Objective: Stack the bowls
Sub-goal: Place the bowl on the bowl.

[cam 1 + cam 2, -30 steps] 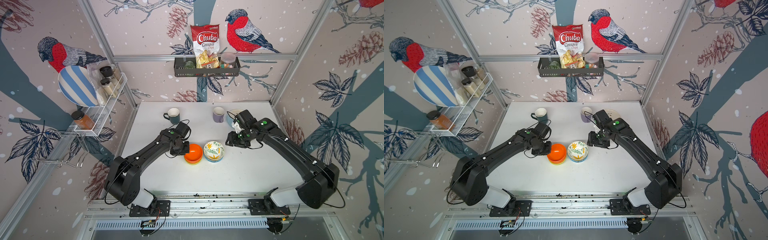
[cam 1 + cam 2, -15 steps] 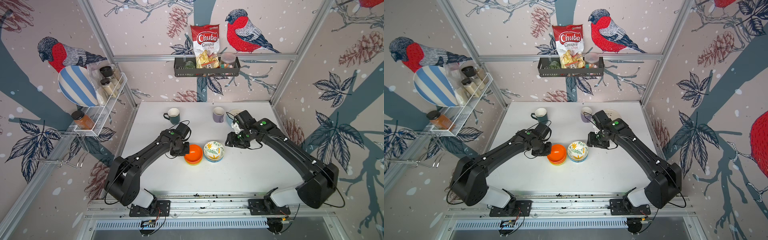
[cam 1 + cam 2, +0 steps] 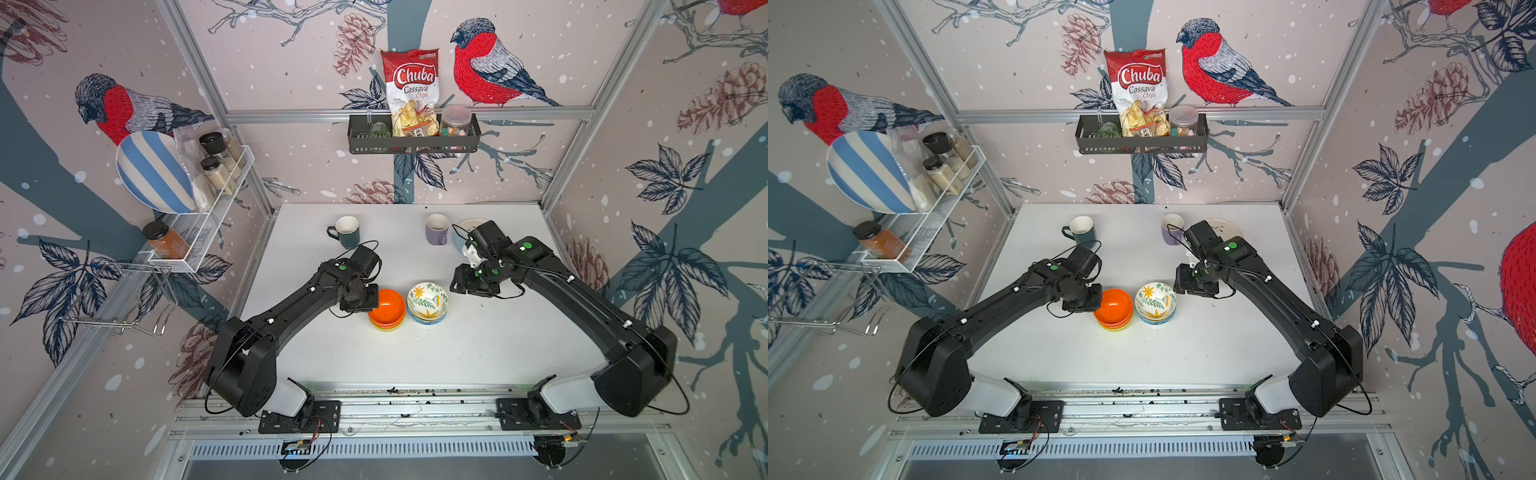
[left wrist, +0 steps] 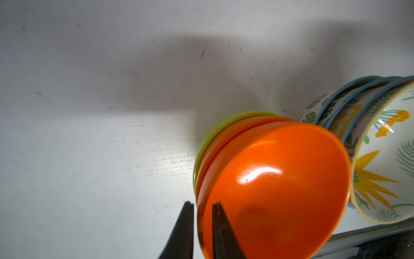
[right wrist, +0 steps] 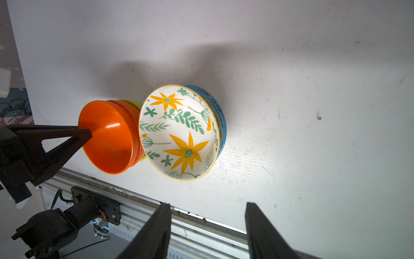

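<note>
Two stacks of bowls stand side by side mid-table. The orange stack (image 3: 387,309) (image 3: 1113,309) has two orange bowls (image 4: 280,179) on a lime-green bowl (image 4: 215,132). The floral stack (image 3: 428,301) (image 3: 1155,300) (image 5: 179,132) has a cream flowered bowl on top of blue-rimmed ones. My left gripper (image 3: 374,301) (image 4: 202,203) straddles the top orange bowl's rim, one finger inside and one outside. Its jaws stand slightly open, with a sliver of table showing between the outer finger and the rim. My right gripper (image 3: 457,284) (image 5: 207,204) hovers open and empty behind and to the right of the floral stack.
A dark green mug (image 3: 347,232) and a lilac mug (image 3: 437,228) stand near the back. A flat plate (image 3: 467,224) lies partly hidden behind my right wrist. The metal rail (image 5: 201,220) runs along the table's front edge. Wall racks hold a striped plate, jars and a chip bag.
My left gripper's jaws have parted a little off the top orange bowl's rim. The bowl stacks and my right arm stay about where they were.
</note>
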Robot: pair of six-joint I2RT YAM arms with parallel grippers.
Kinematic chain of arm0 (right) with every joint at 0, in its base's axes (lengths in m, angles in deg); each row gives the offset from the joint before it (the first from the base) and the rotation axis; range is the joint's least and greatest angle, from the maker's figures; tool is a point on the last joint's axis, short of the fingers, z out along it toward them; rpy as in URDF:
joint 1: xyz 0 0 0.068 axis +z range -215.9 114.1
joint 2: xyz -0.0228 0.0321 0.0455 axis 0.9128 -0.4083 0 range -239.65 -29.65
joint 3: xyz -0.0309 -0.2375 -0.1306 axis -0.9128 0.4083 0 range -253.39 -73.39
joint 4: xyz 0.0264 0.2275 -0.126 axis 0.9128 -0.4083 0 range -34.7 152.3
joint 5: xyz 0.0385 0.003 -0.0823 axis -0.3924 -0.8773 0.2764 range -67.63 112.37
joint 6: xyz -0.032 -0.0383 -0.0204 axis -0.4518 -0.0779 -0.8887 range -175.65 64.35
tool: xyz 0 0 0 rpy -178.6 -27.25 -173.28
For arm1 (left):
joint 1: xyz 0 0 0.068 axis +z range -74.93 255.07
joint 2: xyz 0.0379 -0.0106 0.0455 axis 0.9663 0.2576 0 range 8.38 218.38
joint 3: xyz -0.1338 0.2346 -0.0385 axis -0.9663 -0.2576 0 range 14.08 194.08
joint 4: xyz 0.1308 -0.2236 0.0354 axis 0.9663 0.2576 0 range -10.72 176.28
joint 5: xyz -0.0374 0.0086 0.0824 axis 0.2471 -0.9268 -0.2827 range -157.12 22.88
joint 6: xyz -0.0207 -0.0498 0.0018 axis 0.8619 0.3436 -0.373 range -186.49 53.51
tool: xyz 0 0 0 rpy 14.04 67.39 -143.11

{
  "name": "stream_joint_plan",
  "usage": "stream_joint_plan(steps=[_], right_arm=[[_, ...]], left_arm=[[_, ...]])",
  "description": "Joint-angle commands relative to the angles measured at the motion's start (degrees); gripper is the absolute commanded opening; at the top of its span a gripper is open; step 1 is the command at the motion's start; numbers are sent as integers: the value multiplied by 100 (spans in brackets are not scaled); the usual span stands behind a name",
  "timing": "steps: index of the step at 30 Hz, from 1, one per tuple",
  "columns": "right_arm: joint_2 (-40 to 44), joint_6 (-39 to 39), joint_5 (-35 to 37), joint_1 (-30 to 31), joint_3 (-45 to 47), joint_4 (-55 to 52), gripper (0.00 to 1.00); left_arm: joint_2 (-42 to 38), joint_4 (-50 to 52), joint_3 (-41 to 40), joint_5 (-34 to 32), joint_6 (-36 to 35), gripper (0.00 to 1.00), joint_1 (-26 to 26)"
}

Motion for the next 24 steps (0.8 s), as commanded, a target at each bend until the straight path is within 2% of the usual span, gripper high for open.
stream_joint_plan(steps=[1, 6, 8, 9, 10, 11, 12, 14, 15, 16, 17, 19, 21, 22, 24], right_arm=[[29, -51, 32, -2, -47, 51, 56], [69, -50, 215, -81, -87, 77, 58], [159, 15, 807, -200, -122, 106, 65], [277, 33, 1091, -281, -54, 264, 75], [460, 47, 1394, -378, 94, 504, 95], [668, 58, 1711, -495, 293, 822, 99], [855, 103, 1968, -668, 531, 1207, 100], [1413, 203, 2472, -1049, 1168, 2051, 100], [1717, 262, 2821, -1329, 1679, 2643, 100], [1902, 208, 3120, -1524, 2093, 3090, 100], [2072, 71, 3425, -1643, 2489, 3546, 100], [2301, -328, 3991, -1834, 3260, 4369, 100], [2455, -727, 4422, -2011, 3913, 5064, 100], [2482, -829, 4604, -2111, 4158, 5284, 100], [2424, -927, 4762, -2262, 4539, 5852, 100]], left_arm=[[-29, 151, -1, 8, -9, 22, -9], [-208, 200, 59, -420, 23, 26, -5], [-508, 97, 33, -828, 65, 28, -9], [-732, -32, -30, -1086, 77, 33, -9], [-968, -168, -101, -1436, 97, 39, -9], [-1218, -291, -178, -1805, 104, 46, -9], [-1451, -425, -288, -2306, 86, 52, -9], [-1885, -1038, -685, -3346, -102, 56, -9], [-2225, -1819, -1177, -3958, -392, 60, -5], [-2472, -2486, -1623, -4320, -755, 82, -1], [-2669, -3162, -2067, -4614, -1119, 94, 0], [-2928, -4028, -2712, -5336, -1630, 96, 65], [-3012, -4616, -3205, -5974, -1829, 96, 285], [-3009, -4895, -3426, -6021, -1844, 96, 520], [-2951, -5301, -3693, -5130, -1959, 96, 1271]])
